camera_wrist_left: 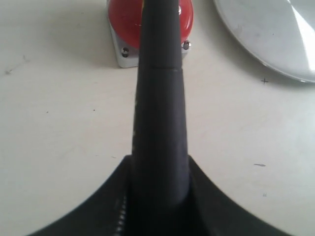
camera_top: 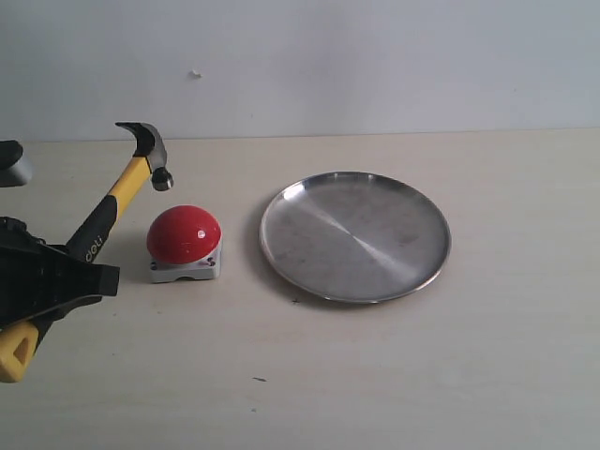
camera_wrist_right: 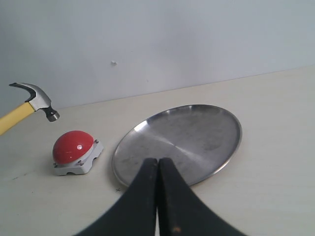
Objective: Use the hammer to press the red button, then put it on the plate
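My left gripper (camera_top: 67, 274) is shut on the hammer (camera_top: 128, 180), gripping the black part of its handle at the left of the exterior view. The yellow looped end sticks out below the gripper. The dark head is raised, tilted over the back left of the red button (camera_top: 185, 234), with a small gap between them. In the left wrist view the handle (camera_wrist_left: 160, 98) runs from the left gripper (camera_wrist_left: 158, 169) across the button (camera_wrist_left: 123, 19). The silver plate (camera_top: 354, 236) lies to the right of the button with nothing on it. My right gripper (camera_wrist_right: 158, 163) is shut and holds nothing, away from the plate (camera_wrist_right: 197, 132).
The button (camera_wrist_right: 73, 146) and the hammer (camera_wrist_right: 32, 98) also show in the right wrist view. A pale wall stands behind the light wooden table (camera_top: 469, 375). A grey part of the rig (camera_top: 11, 164) shows at the far left edge.
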Tool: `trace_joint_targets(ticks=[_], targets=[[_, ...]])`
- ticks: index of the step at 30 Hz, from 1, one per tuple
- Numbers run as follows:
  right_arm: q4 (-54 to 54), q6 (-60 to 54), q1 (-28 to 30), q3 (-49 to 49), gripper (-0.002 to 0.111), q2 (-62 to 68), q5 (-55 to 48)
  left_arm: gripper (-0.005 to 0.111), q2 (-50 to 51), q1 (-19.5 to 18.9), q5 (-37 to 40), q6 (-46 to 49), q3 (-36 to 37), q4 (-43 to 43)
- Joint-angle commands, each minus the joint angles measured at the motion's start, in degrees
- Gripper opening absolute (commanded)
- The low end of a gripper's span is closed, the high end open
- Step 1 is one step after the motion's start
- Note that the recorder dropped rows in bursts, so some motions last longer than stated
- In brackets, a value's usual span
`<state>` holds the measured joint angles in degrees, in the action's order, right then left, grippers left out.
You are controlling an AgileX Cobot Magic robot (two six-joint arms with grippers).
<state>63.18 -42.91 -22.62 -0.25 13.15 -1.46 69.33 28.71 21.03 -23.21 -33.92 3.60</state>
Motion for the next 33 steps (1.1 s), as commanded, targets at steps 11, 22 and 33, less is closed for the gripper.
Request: trace_joint_targets(ticks=[11, 22, 33], targets=[[-0.1, -0.5, 0.0, 0.2, 0.0, -0.4, 0.5, 0.0, -0.4, -0.2, -3.8, 3.7, -0.9, 0.0], [-0.1, -0.5, 0.0, 0.2, 0.0, -0.4, 0.5, 0.0, -0.4, -3.0, -4.4, 31.9, -0.9, -23.3], [-0.1, -0.5, 0.0, 0.2, 0.0, -0.4, 0.5, 0.0, -1.5, -5.9, -2.3, 27.4, -0.6, -16.3]])
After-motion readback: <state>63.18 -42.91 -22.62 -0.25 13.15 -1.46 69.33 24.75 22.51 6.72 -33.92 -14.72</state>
